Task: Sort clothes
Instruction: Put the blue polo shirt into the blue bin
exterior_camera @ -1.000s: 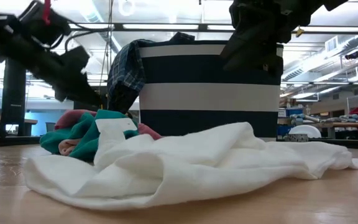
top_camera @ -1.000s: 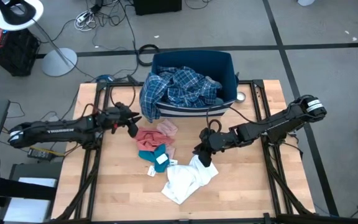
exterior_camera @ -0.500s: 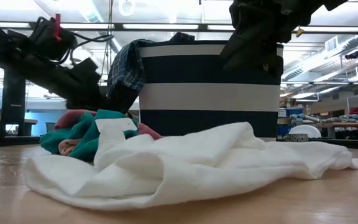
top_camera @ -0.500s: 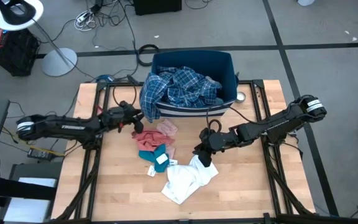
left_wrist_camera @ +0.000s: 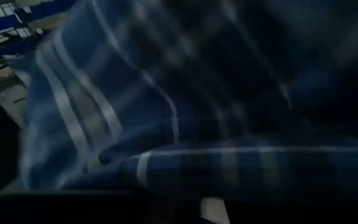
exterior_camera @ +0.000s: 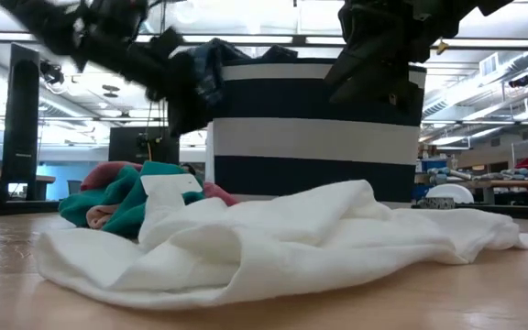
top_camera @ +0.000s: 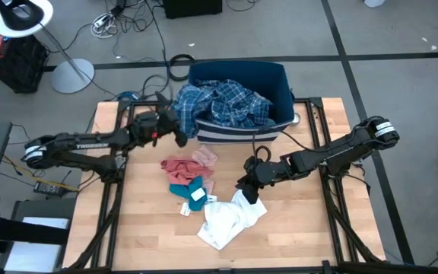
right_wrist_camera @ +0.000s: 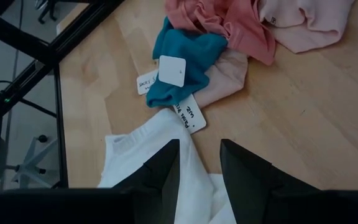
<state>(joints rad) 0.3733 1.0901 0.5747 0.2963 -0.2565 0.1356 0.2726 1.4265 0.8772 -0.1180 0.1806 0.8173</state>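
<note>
Up at the bin's (top_camera: 280, 76) left edge, the left gripper (top_camera: 175, 128) seemingly pinches the plaid shirt (top_camera: 223, 103). Meanwhile the right gripper (top_camera: 248, 188) hovers spread above the white garment (top_camera: 226, 221).

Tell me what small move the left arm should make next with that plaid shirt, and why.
Probably carry it a little farther over the bin and let go. The left gripper is at the bin's near left corner, up against the plaid shirt, and its wrist view is filled with plaid cloth. Part of the shirt hangs over the rim there, so releasing now would likely leave it draped outside.
</note>
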